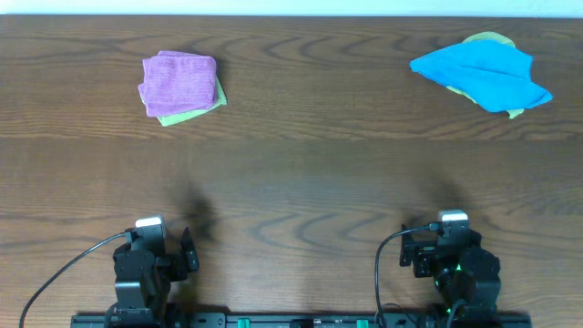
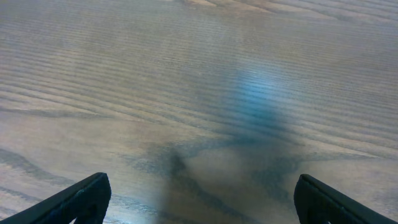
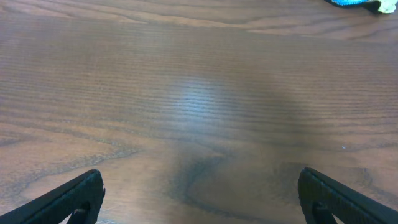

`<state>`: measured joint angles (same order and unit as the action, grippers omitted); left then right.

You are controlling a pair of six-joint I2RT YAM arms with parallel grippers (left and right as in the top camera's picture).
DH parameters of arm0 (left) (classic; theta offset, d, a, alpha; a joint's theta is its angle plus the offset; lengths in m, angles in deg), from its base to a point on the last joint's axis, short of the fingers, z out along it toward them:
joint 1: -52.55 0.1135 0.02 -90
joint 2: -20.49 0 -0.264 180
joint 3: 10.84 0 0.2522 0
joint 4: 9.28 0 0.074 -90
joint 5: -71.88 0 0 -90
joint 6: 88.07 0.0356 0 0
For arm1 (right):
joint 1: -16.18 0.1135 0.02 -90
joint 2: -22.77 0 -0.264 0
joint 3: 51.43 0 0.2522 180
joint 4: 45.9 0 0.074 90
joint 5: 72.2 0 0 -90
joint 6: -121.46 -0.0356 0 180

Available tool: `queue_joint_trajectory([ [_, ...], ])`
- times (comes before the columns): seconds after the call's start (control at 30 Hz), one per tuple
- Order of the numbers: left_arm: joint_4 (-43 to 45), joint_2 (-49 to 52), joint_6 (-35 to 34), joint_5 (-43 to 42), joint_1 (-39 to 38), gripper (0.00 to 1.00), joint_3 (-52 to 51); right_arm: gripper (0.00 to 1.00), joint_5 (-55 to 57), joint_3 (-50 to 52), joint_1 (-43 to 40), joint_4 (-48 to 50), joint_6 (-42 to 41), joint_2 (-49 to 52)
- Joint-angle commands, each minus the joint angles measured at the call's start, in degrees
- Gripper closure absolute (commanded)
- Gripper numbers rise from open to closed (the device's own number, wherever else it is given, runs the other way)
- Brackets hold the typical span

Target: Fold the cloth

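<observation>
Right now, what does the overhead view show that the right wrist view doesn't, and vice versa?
Overhead only: the purple cloth at the far left, the left arm, and the full crumpled outline of the cloth at the far right. Right wrist only: the right gripper close up, fingers spread wide with nothing between them. Both: the wooden table, and the cloth, though the wrist view catches just its edge in the top right corner.

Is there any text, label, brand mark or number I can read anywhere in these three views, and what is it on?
None can be read.
The blue cloth, the purple cloth and the wooden table show no print, and no tag can be made out from overhead.
Both wrist views show only bare wood grain and plain dark fingers, plus an edge of the blue cloth in the right one.
</observation>
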<state>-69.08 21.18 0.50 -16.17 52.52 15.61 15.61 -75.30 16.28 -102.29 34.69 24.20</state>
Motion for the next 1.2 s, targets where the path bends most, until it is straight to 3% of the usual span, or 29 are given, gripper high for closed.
queue_joint_trajectory([
  [0.0,-3.21,-0.48,1.46,1.20,0.00,0.04,-0.33,0.01,-0.83,0.83,-0.55,0.00,0.70,-0.57],
  [0.2,-3.21,-0.48,1.46,1.20,0.00,0.05,-0.33,0.01,-0.70,0.81,-0.57,0.00,0.63,-0.57],
  [0.4,-3.21,-0.48,1.46,1.20,0.00,0.05,-0.33,0.01,-0.79,-1.73,-1.20,0.35,-4.79,4.02],
  [0.7,-3.21,-0.48,1.44,1.20,0.00,0.05,-0.33,0.01,-0.63,-21.70,-6.38,-0.04,-7.65,29.38],
  [1.17,-3.21,-0.48,1.46,1.20,0.00,0.05,-0.33,0.01,-1.22,-65.90,-12.94,-12.79,-9.66,76.46],
])
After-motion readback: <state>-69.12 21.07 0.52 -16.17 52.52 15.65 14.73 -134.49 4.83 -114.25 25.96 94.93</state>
